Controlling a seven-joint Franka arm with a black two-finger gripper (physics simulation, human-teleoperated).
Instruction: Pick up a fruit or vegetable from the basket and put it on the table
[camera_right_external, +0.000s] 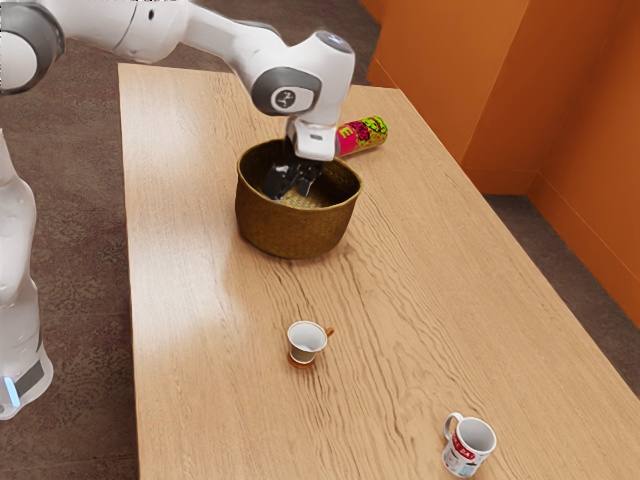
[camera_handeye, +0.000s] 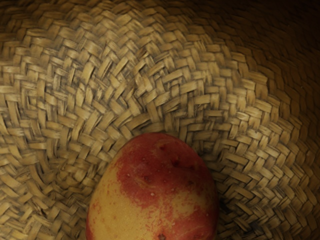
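Gripper: black (camera_right_external: 293, 184), dipped inside the woven basket (camera_right_external: 294, 230)
Jaws: cannot tell whether apart, together or clamped on the potato
Potato: red and yellow (camera_handeye: 155, 190), inside the basket, just under the hand
Basket: round, brown, upright, toward the far edge of the wooden table (camera_right_external: 195, 270)
Can: pink and yellow-green (camera_right_external: 370, 133), lying on its side behind the basket, near the table edge at the exterior view's right
Cup: white, brown-handled (camera_right_external: 305, 338), upright, between basket and mug
Mug: white with red print (camera_right_external: 468, 447), upright, well apart from the basket
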